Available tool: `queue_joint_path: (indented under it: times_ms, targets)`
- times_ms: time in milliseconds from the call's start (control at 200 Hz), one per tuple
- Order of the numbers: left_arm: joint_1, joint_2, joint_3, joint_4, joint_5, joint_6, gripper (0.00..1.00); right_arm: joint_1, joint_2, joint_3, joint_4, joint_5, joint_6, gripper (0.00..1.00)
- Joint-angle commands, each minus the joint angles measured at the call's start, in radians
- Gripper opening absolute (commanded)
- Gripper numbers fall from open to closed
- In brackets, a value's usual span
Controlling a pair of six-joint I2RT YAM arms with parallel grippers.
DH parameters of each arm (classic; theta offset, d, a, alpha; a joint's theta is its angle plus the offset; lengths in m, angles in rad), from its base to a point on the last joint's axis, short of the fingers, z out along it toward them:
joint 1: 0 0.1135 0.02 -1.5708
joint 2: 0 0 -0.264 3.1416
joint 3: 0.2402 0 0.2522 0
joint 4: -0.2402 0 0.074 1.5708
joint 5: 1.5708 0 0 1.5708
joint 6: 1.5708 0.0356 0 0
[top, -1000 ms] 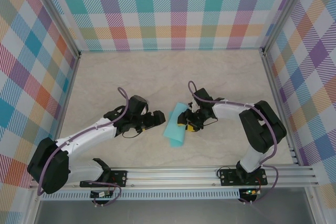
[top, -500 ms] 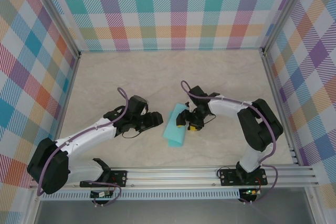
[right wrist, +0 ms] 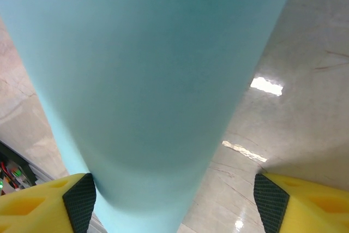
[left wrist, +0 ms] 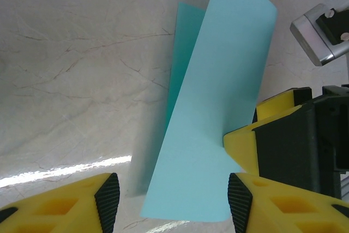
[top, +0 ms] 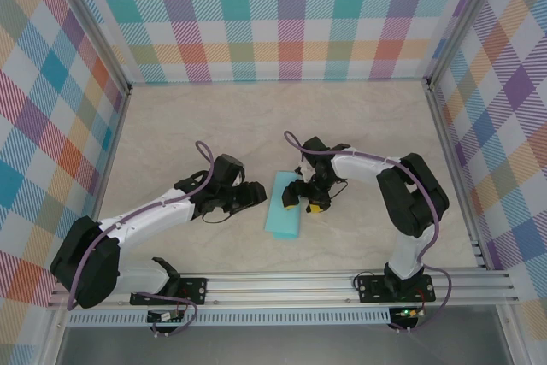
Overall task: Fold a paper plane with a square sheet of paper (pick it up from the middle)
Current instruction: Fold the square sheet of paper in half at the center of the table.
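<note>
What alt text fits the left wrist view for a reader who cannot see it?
A folded light-teal sheet of paper lies on a pale marbled table, its upper flap lifted. The right arm's yellow fingers sit at its right edge; the left arm's own fingers stand apart at the bottom, either side of its near end.

A robotics lab test cell: a marble-look counter (top: 214, 117) is boxed in by pastel plaid panels (top: 291, 14) (printed or cloth, hard to tell). An aluminium rail (top: 291, 284) at its near edge carries the left arm (top: 145, 215) and right arm (top: 410, 203), both cabled.
</note>
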Motion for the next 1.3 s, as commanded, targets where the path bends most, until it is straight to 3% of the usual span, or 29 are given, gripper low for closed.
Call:
queue_joint_path:
  times_ms: [0, 110, 335, 490, 720, 1295]
  targets:
    - [-0.005, 0.008, 0.028, 0.014, 0.000, -0.017, 0.56, 0.003, 0.045, 0.018, -0.095, 0.082, -0.064, 0.80]
    - [-0.008, 0.020, 0.032, 0.049, 0.004, -0.023, 0.52, 0.009, 0.031, 0.023, -0.101, 0.105, -0.059, 0.72]
    - [-0.020, 0.082, 0.060, 0.083, 0.018, -0.029, 0.45, 0.023, 0.000, 0.032, -0.110, 0.160, -0.040, 0.72]
    - [-0.027, 0.156, 0.079, 0.124, 0.022, -0.055, 0.33, 0.025, 0.017, 0.038, -0.108, 0.149, -0.037, 0.69]
    - [-0.042, 0.257, 0.092, 0.205, 0.048, -0.085, 0.25, 0.025, 0.017, 0.026, -0.088, 0.140, -0.032, 0.69]
    - [-0.087, 0.386, 0.063, 0.316, 0.077, -0.126, 0.22, 0.024, -0.019, -0.003, -0.027, 0.072, -0.010, 0.72]
